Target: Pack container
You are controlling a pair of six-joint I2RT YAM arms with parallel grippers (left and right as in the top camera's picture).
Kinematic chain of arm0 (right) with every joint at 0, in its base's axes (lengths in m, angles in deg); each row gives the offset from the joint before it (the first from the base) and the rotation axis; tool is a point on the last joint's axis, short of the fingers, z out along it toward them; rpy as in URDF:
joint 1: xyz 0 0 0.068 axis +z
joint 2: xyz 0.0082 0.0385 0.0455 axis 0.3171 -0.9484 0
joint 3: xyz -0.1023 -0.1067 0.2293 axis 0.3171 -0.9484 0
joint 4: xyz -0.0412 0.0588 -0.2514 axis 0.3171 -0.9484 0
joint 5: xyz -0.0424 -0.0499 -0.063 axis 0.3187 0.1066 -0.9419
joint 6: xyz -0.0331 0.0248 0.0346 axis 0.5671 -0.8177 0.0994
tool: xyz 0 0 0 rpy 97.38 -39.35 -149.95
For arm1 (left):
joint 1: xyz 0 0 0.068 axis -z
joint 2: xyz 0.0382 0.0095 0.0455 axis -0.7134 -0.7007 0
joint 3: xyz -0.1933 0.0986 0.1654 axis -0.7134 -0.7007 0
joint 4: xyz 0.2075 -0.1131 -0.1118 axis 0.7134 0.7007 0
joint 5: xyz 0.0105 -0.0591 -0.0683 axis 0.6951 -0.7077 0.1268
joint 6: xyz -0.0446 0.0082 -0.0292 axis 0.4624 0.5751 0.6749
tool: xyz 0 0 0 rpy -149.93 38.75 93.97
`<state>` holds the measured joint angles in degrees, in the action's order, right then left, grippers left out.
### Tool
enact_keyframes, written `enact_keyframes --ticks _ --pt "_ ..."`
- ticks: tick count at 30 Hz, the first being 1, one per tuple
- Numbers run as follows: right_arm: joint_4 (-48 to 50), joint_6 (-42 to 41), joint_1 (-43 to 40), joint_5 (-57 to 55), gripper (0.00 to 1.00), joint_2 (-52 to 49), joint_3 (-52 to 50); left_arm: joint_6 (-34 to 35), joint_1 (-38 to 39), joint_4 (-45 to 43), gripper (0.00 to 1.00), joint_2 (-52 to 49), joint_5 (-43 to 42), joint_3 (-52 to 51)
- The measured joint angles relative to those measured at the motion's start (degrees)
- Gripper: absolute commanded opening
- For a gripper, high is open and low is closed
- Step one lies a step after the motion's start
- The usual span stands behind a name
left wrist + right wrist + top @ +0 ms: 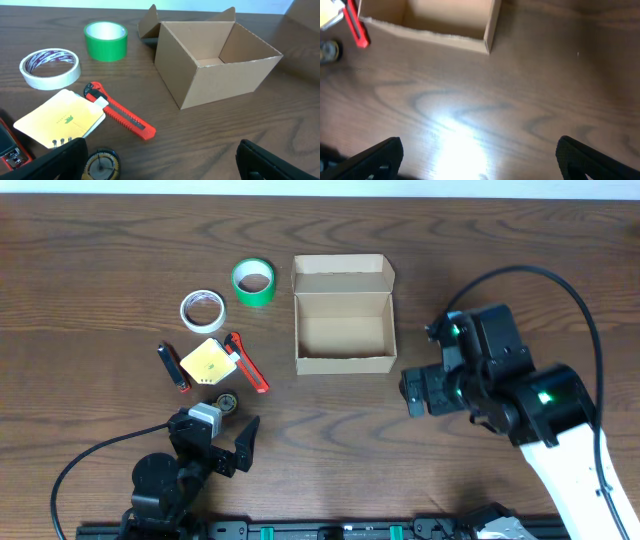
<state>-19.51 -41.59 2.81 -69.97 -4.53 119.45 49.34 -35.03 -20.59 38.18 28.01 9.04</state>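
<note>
The container (345, 364), a tan cardboard box, stands open at the table's middle with its flap lid (343, 275) folded back; nothing shows inside it. In the left wrist view the container (220, 80) sits upper right. In the right wrist view the container's near side (450, 37) shows at the top. My left gripper (215, 432) is open near the front edge, just below the loose items, its fingers (65, 160) wide apart and empty. My right gripper (408, 393) is open to the right of the box, over bare wood (477, 160).
Left of the box lie a green tape roll (253, 282), a white tape roll (203, 311), a yellow notepad (207, 361), a red utility knife (247, 363), a black-and-red item (173, 366) and a small round disc (227, 401), which sits by my left finger (101, 164).
</note>
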Motion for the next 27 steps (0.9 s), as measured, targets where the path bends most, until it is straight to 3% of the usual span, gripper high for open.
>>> enact_keyframes --ticks 13,21,27 --pt "-1.6 0.94 0.0 0.22 0.99 4.68 0.0 0.42 0.0 0.0 0.95 0.0 -0.96 0.0" --pt "-1.6 1.14 0.0 0.24 0.99 4.37 0.0 10.58 0.0 4.48 0.95 -0.02 -5.99 0.87" --pt "-1.6 1.14 0.0 0.24 0.99 4.33 0.0 13.73 0.0 8.17 0.96 -3.8 -7.69 4.94"
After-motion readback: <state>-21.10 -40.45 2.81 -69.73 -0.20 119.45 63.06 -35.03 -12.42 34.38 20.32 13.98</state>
